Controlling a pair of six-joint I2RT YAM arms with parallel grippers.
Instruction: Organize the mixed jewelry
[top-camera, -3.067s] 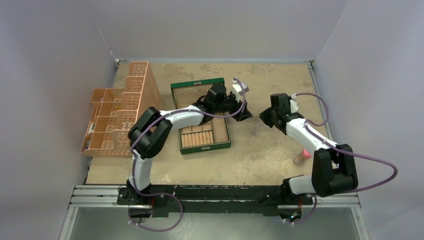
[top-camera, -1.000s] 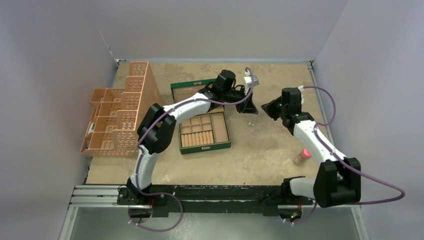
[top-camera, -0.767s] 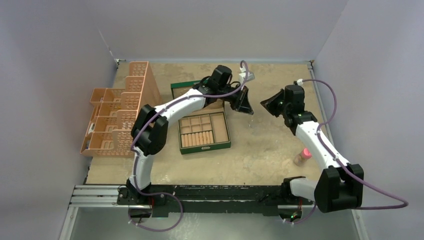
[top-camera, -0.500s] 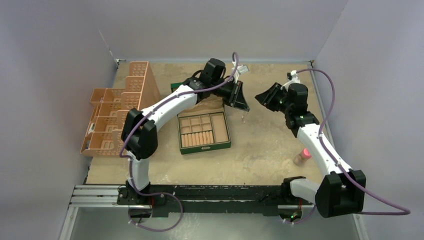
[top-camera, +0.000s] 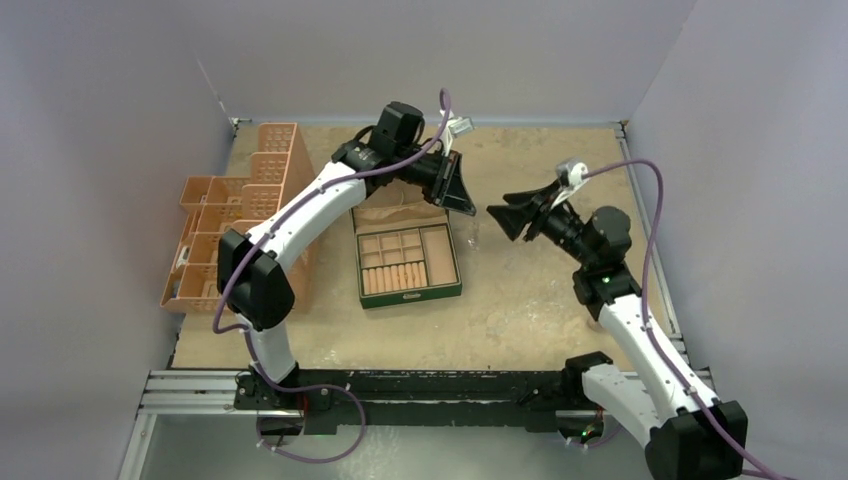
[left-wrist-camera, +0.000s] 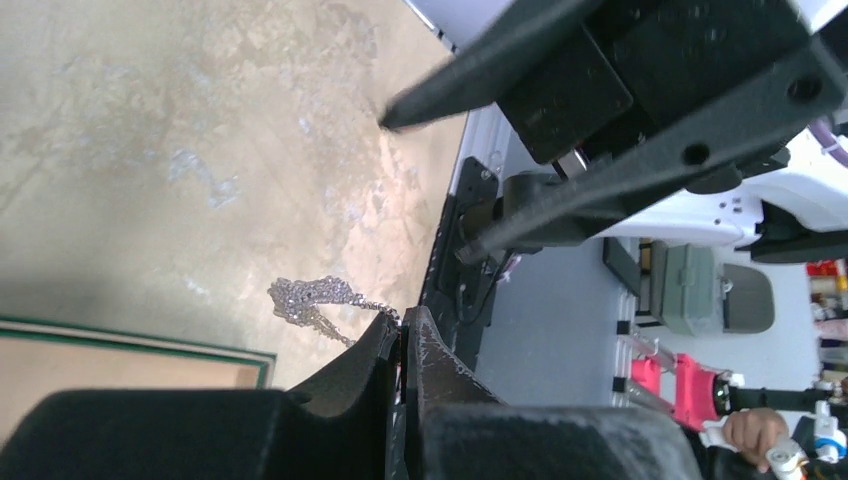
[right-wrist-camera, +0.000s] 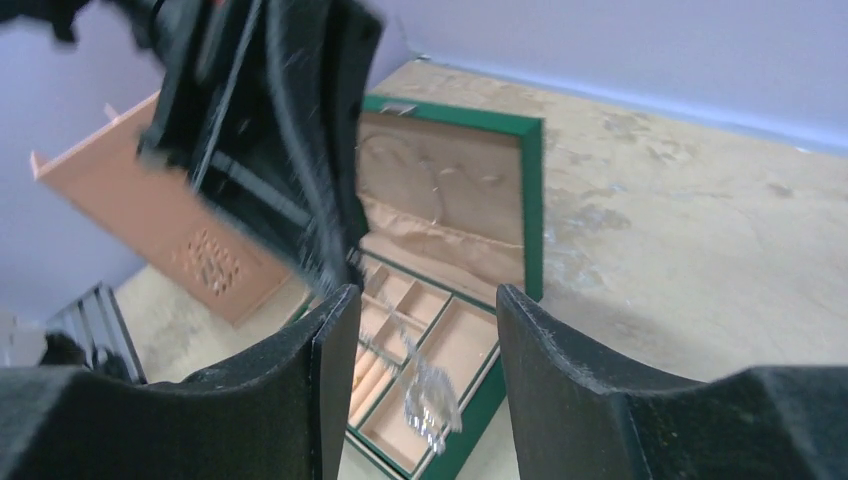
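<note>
The left claw (left-wrist-camera: 402, 335) is clamped shut on the glittery silver chain (left-wrist-camera: 315, 298). It grips the chain at one point close to the finger ends. The left arm holds the claw raised at the right-hand side of the green box with tan compartments (top-camera: 412, 294). This keeps the chain clear of the sandy counter (top-camera: 540, 290), so it can probably be carried over a compartment without dragging.

The right claw (top-camera: 498, 222) faces the left claw from further right of the box. Its fingers stand apart with nothing between them. Treat this as a ready or released position. You cannot tell from the views which of the two it is.

The box lies open with its lid tilted back, so all compartments can be reached from above.

Chain condition:
- It hangs in a loose, bunched loop and is not drawn out straight.
- The links are fine and sparkle brightly.
- The left wrist view shows it over bare counter, just beside the box's green rim.
- The right wrist view shows it against the box's nearest compartment, so you cannot confirm the exact position above the box.

Expect the chain to swing and tangle easily.
</note>
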